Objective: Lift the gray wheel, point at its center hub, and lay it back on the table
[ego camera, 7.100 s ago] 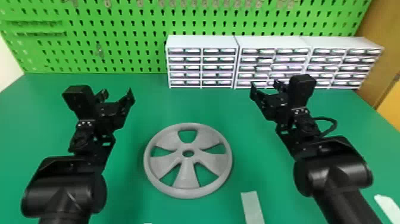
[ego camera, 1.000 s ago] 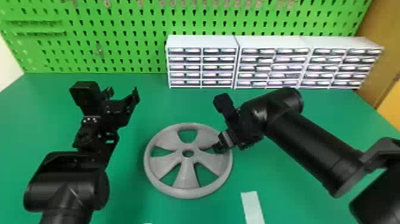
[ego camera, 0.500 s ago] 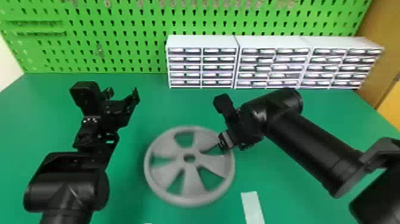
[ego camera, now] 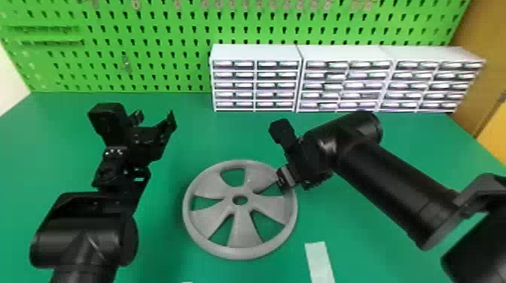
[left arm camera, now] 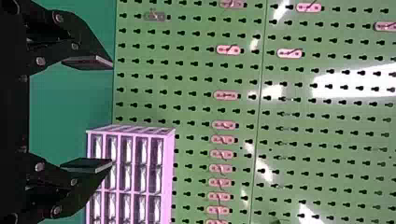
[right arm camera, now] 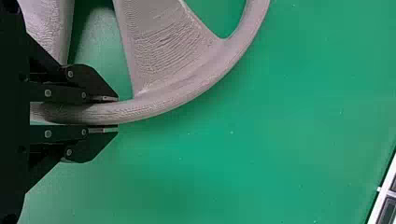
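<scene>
The gray wheel (ego camera: 244, 229) lies nearly flat over the table's middle, its center hub (ego camera: 240, 209) facing up. My right gripper (ego camera: 283, 180) is on the wheel's right rim. In the right wrist view, the two fingers of my right gripper (right arm camera: 116, 113) are shut on the rim of the wheel (right arm camera: 163, 46), one on each side; a soft shadow runs beside the rim. How high it hangs, if at all, I cannot tell. My left gripper (ego camera: 155, 117) is parked above the table, left of and behind the wheel. Nothing is between the spread fingers of my left gripper (left arm camera: 112, 113).
White drawer cabinets (ego camera: 256, 52) stand along the back, before a green pegboard (ego camera: 169, 34). A pale strip (ego camera: 319, 259) lies on the green table (ego camera: 376, 256) near the front, right of the wheel. My right forearm spans the table's right side.
Since the oldest frame my right arm has swung inward and taken the wheel's rim. Within the last second the wheel has shifted slightly toward the front and looks a little larger. The left arm barely differs.
</scene>
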### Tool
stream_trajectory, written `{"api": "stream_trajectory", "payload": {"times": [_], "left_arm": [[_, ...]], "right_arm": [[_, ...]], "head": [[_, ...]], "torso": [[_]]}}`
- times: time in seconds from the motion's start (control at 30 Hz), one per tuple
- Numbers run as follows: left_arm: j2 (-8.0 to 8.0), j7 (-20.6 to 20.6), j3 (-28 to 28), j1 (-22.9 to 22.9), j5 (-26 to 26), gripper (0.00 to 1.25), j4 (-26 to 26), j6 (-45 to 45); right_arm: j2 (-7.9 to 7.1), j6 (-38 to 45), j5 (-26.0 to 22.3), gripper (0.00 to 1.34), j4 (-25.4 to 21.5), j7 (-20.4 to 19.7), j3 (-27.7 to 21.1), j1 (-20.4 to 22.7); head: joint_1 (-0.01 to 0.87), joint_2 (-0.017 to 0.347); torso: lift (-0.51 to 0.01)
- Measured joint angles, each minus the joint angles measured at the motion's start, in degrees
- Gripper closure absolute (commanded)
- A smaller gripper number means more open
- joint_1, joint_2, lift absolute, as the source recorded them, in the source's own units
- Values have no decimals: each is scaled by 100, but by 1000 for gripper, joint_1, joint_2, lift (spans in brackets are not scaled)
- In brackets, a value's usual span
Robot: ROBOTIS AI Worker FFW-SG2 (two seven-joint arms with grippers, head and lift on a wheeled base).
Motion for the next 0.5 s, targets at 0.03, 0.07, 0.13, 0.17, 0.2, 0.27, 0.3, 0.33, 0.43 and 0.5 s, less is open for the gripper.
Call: {"api": "stream_trajectory", "payload": {"times": [0.03,0.07,0.13,0.17,0.2,0.27,0.3,0.33,0.43,0.5], "left_arm": [[0,0,0,0,0,506,1,0],[0,0,0,0,1,506,1,0],[0,0,0,0,5,506,2,0],[0,0,0,0,7,506,2,0],[0,0,0,0,7,506,2,0],[0,0,0,0,9,506,2,0],[0,0,0,0,9,506,2,0],[0,0,0,1,9,506,2,0],[0,0,0,5,9,506,2,0],[0,0,0,7,9,506,3,0]], "right_arm": [[1,0,0,1246,0,0,0,0],[1,0,0,1246,0,0,0,0],[1,-2,0,1245,0,0,0,0],[0,-4,0,1245,0,0,1,0],[-1,-7,0,1246,0,0,2,0],[-4,-17,0,1245,0,0,5,0],[-5,-23,0,1246,0,0,6,0],[-6,-32,0,1246,0,0,7,2],[-10,-60,0,1251,-1,0,7,5],[-13,-77,-3,1253,-4,0,7,7]], "head": [[692,48],[692,48],[692,48],[692,48],[692,48],[692,48],[692,48],[692,48],[692,48],[692,48]], "torso": [[-96],[-96],[-96],[-96],[-96],[-96],[-96],[-96],[-96],[-96]]}}
